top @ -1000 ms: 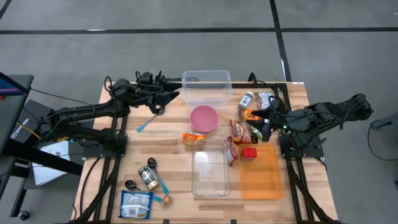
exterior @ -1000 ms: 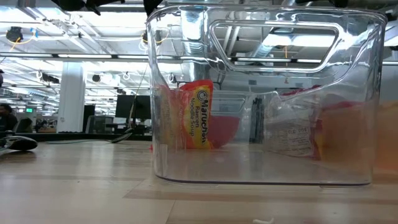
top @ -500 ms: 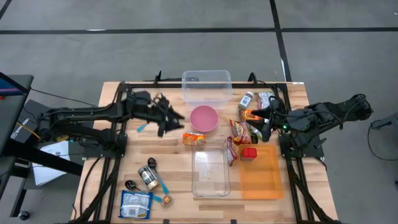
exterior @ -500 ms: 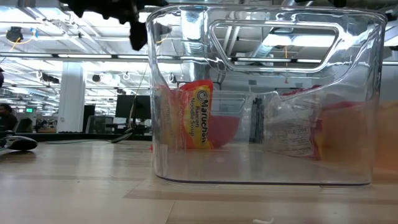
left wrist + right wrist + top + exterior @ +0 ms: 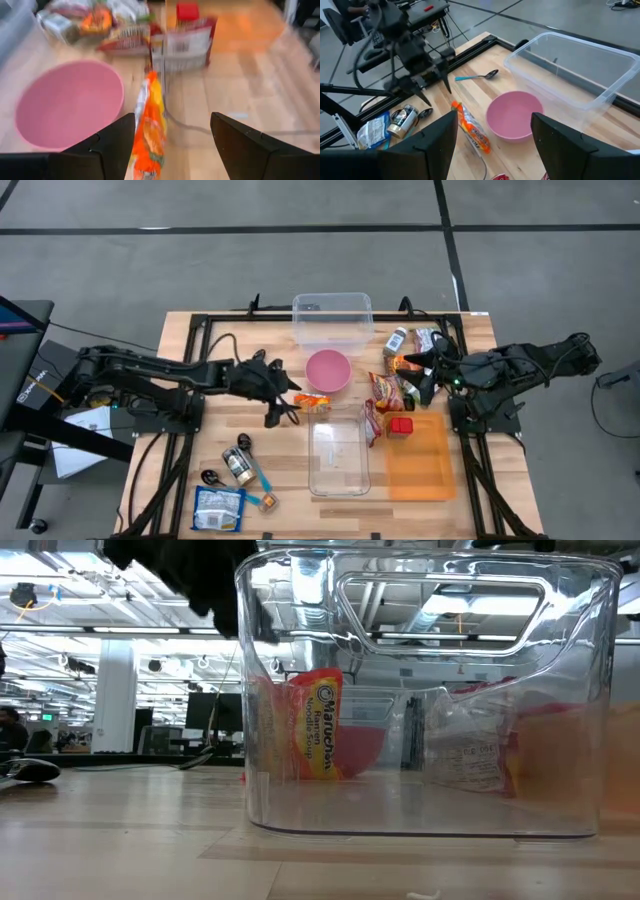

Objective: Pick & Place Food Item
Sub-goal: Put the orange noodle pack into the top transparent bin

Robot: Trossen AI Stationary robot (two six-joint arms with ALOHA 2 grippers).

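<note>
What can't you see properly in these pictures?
- Left wrist view: the noodle packet is blurred; its label cannot be read.
- Low view: the clear tub blocks things behind it, and the left gripper is cut off by the top edge.
- High view: the small jar label is too small.

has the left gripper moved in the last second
Yes. In the high view the left gripper has swung from beside the far clear bin toward the ramen packet, past the pink bowl.
</note>
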